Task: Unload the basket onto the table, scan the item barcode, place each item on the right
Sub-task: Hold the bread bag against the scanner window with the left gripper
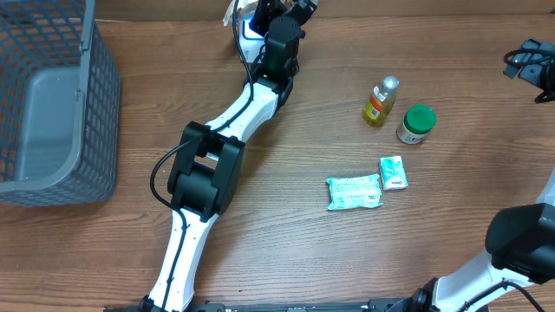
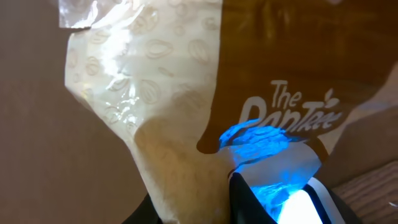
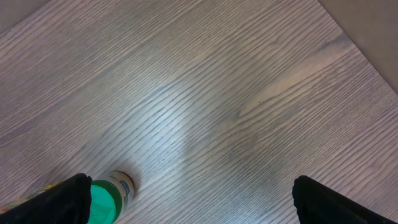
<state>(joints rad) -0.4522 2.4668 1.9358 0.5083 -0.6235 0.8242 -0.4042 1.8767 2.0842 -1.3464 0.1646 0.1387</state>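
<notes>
Left wrist: left pincer (image 2: 199, 210) clamps snack bag (image 2: 180, 93), held just ahead over blue scanner light (image 2: 261, 140), likely so barcode reads. Right pincer (image 3: 199, 202) spread wide, empty.

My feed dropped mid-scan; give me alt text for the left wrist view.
A crinkly cream-and-brown snack bag, lettering starting "The", fills the frame, pinched in the left hand at the bottom edge. A bright blue glow lights the bag's lower part, and a sliver of wooden table shows at the bottom right.
</notes>
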